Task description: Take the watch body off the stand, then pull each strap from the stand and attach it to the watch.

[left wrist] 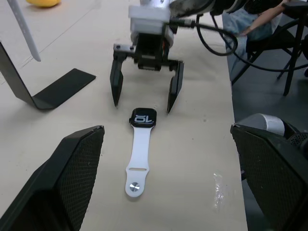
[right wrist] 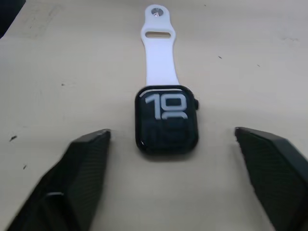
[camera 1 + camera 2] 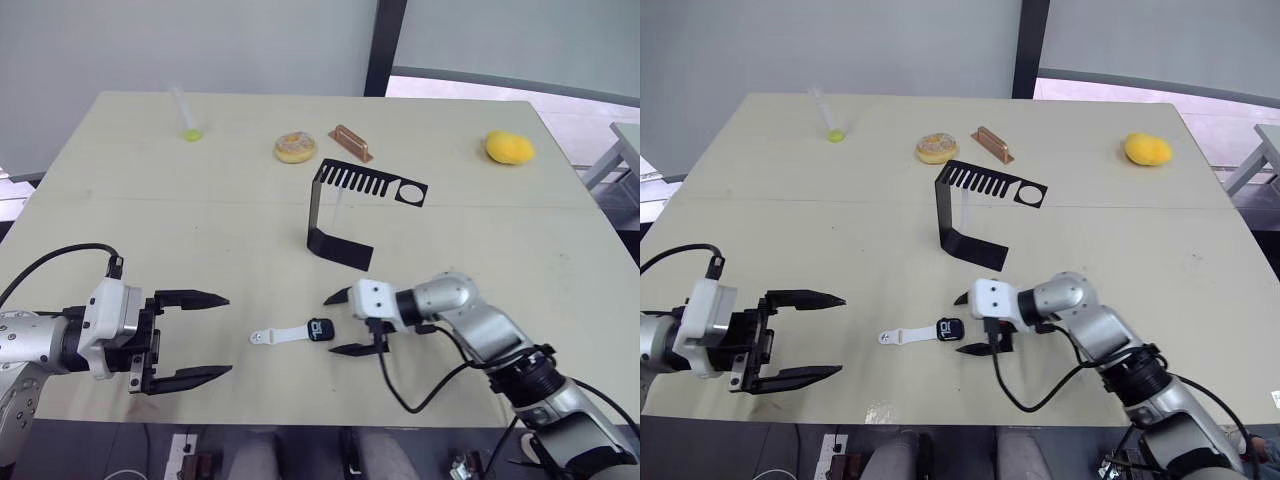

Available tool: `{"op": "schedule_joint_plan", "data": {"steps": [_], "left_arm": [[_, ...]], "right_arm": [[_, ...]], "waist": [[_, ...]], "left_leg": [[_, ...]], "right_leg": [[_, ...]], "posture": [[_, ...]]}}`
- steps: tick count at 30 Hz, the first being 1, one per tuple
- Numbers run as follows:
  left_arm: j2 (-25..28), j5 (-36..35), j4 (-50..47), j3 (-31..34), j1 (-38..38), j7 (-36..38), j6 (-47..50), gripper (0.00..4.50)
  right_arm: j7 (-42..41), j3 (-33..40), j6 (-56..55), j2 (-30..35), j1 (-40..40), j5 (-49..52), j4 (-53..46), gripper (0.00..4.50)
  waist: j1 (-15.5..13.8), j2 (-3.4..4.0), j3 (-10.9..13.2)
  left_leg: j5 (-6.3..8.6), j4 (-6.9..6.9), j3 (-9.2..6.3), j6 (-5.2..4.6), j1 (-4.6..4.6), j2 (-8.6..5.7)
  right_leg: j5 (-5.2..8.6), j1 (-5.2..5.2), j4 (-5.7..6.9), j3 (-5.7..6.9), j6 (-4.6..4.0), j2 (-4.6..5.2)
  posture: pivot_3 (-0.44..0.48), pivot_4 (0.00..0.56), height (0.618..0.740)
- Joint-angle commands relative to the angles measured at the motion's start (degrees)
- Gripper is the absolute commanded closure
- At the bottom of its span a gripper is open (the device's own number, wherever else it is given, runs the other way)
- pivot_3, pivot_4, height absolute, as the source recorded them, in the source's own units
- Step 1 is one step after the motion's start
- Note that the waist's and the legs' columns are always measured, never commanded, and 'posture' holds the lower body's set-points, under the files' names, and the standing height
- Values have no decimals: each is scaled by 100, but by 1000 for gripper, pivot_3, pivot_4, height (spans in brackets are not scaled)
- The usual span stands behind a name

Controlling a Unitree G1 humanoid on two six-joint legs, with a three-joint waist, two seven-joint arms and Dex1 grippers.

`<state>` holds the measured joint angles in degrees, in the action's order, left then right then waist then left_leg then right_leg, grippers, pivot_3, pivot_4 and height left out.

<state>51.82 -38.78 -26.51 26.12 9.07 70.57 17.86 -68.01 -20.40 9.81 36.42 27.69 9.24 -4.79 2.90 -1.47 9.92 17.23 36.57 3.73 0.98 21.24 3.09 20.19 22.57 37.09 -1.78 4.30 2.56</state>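
The watch body (image 3: 320,328) lies flat on the table, its screen showing white digits, with one white strap (image 3: 279,336) attached and stretched toward my left gripper. My right gripper (image 3: 330,325) is open, and its two fingers straddle the watch body (image 2: 166,119) without touching it. My left gripper (image 3: 229,335) is open and holds nothing, a short way from the strap's free end (image 1: 136,174). The black stand (image 3: 335,215) rises behind the watch. A second white strap (image 1: 22,30) hangs from the stand's top plate.
At the back of the table are a donut (image 3: 295,148), a copper-brown block (image 3: 352,142), a yellow fruit (image 3: 509,148) to the right and a clear tube with a green end (image 3: 188,125) to the left. The table's front edge runs just below both grippers.
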Motion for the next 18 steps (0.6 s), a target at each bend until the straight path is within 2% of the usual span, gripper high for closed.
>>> {"op": "schedule_joint_plan", "data": {"steps": [1, 5, 8, 11, 14, 18], "left_arm": [[-26, 228, 199, 580, 372, 75, -323, 0], [-170, 560, 920, 1199, 781, 34, -760, 0], [-275, 720, 1344, 1455, 915, -46, -1028, 0], [-535, 852, 1898, 1795, 1076, -320, -1265, 0], [-747, 887, 2234, 2006, 1208, -498, -1445, 0], [-936, 822, 2452, 2146, 1254, -714, -1534, 0]], "right_arm": [[-220, 1169, -370, 554, -579, 685, -389, 35], [-319, 2715, -1120, 849, -1621, 1400, -39, 35], [-222, 3386, -1275, 954, -2096, 1546, 299, 35], [-73, 4297, -1853, 1039, -2785, 1420, 1233, 35], [401, 4868, -2360, 1132, -2953, 1196, 2283, 35], [776, 5113, -2387, 1095, -2799, 1279, 2760, 35]], "waist": [[-6, 0, 0], [2, 0, 0], [32, 0, 0], [15, 1, 0], [8, -1, 0], [54, -1, -1]], "left_leg": [[4, 0, 0, -3, -4, 0], [5, -1, 2, -4, -7, 1], [6, -3, 13, -5, -16, 2], [6, -4, 14, -4, -19, 2], [11, -6, 19, -10, -17, 0], [12, -4, 29, -11, -30, -2]], "right_leg": [[0, -5, -5, 0, 1, 0], [0, -10, -11, 0, 0, -3], [0, -12, -6, -8, 0, -6], [0, -13, -5, -9, 0, -6], [0, -14, -19, -11, 1, -3], [-4, -18, -10, -22, 6, -1]], "posture": [[0, 150, 740], [0, 150, 740], [0, 150, 740], [0, 150, 740], [0, 150, 740], [0, 150, 740]]}}
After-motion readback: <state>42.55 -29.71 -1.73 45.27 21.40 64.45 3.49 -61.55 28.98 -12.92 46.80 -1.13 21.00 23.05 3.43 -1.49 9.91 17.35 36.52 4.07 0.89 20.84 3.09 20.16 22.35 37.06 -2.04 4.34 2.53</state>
